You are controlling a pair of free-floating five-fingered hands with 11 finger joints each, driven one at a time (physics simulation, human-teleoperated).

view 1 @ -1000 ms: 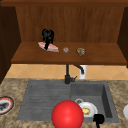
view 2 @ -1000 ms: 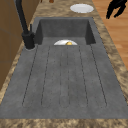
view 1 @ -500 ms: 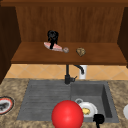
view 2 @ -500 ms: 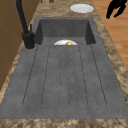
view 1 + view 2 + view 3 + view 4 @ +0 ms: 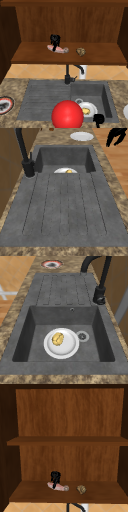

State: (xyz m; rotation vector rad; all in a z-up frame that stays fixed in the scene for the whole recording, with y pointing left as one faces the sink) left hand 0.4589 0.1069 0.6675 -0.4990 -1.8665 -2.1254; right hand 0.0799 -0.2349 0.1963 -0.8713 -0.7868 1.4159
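Left hand (image 5: 55,40) was on the shelf (image 5: 37,55), fingers curled down onto the pink item (image 5: 58,49). Grip looked shallow; item could slip onto the shelf.

No readable text, labels, brands, numbers or signs on anything.

A white plate (image 5: 61,343) bearing a yellow morsel (image 5: 57,339) sits in the sink basin (image 5: 37,338) beside the drain (image 5: 82,336), a black faucet (image 5: 68,75) stands behind, a red ball (image 5: 67,114) in front, and a red-rimmed plate (image 5: 5,105) lies on the left counter.
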